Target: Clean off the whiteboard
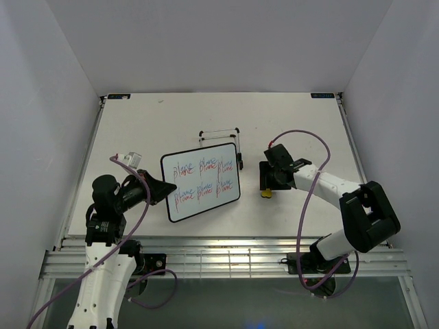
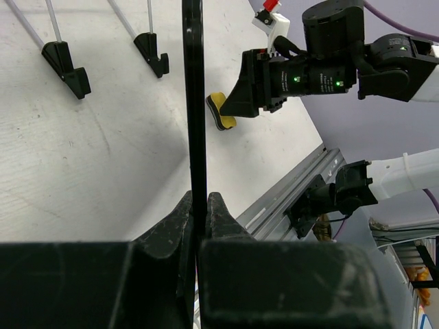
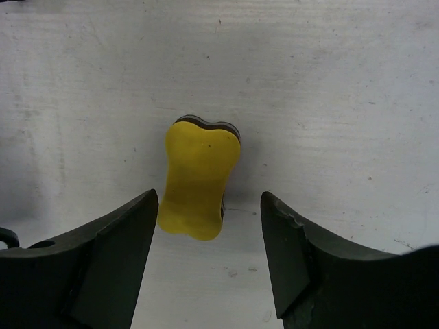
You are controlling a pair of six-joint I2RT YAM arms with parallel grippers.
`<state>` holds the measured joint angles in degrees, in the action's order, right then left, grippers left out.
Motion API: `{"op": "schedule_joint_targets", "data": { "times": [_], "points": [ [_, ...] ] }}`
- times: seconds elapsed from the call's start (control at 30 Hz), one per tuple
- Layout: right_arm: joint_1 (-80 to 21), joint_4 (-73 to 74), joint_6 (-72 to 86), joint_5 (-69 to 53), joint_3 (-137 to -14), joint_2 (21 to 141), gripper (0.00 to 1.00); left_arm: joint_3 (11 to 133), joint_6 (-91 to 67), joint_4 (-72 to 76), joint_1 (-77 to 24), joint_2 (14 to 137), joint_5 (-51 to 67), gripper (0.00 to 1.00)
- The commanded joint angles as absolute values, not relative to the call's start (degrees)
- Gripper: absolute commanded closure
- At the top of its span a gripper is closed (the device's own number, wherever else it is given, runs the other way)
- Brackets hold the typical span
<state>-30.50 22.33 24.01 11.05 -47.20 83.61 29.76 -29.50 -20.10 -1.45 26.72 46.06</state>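
The whiteboard (image 1: 200,181), white with a thin black frame, carries red and blue "plane" writing. My left gripper (image 1: 167,188) is shut on its left edge; the left wrist view shows the frame edge-on (image 2: 194,103) pinched between the fingertips. The yellow sponge eraser (image 1: 265,194) lies flat on the table right of the board, also seen in the left wrist view (image 2: 221,110). My right gripper (image 1: 265,182) is open just above it; in the right wrist view the sponge (image 3: 199,178) sits ahead of the spread fingers, nearer the left one, untouched.
A thin whitish wire stand (image 1: 219,142) stands behind the board; its feet (image 2: 65,63) show in the left wrist view. The table's front rail (image 1: 226,247) runs along the near edge. White walls enclose the table on three sides.
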Motion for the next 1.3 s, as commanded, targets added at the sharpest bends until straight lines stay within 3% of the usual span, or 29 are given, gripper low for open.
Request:
{"op": "schedule_joint_targets", "data": {
  "times": [0.0,0.37,0.9,1.27],
  "points": [
    [-30.94,19.69,25.22,13.89,-49.66,84.72,0.34,31.91,-29.53,-16.44,-1.41,25.58,47.72,1.00],
    [-31.20,17.40,25.66,13.18,-49.04,87.01,0.46,31.55,-29.71,-15.29,-1.49,25.31,49.39,1.00],
    [-31.73,17.67,32.25,19.16,-47.73,85.17,0.43,30.94,-29.88,-14.15,-1.67,24.35,50.89,1.00],
    [-32.17,16.96,35.76,18.72,-46.32,85.34,0.46,30.76,-29.97,-13.45,-2.02,23.82,52.03,1.00]
  ]
}}
